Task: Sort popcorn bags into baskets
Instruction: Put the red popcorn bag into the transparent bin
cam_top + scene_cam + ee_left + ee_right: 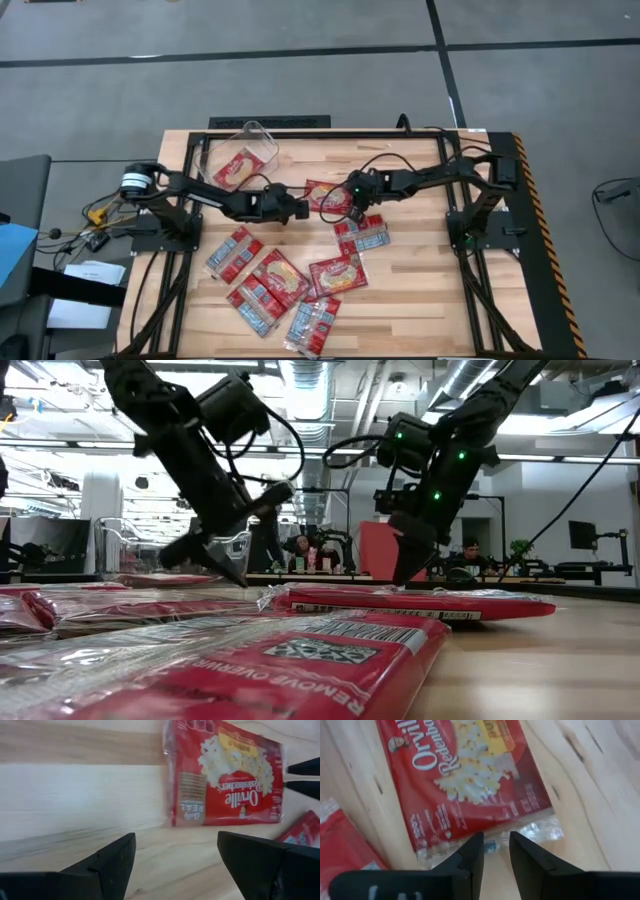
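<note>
A red popcorn bag (325, 193) with a popcorn picture lies flat on the wooden table between my two grippers. My left gripper (300, 208) hovers open just left of it, and the bag (225, 775) lies ahead of the fingers. My right gripper (496, 845) points down at the bag's clear sealed end (535, 832) on the bag's right side. Its fingers stand a narrow gap apart. The clear bin (240, 155) sits at the far left, with one red bag (232, 168) inside. My right gripper comes from above at the clear sealed end (470, 851) of the bag, with its fingertips side by side along that edge. Whether they touch the film I cannot tell. The bag lies flat on the table.
Several more red bags lie toward the near edge: one (362, 235) just near my right gripper, others (338, 275), (278, 275), (235, 252), (312, 322), some overlapping. Bare wood lies on the right side of the table (430, 280). People sit in the room behind.
</note>
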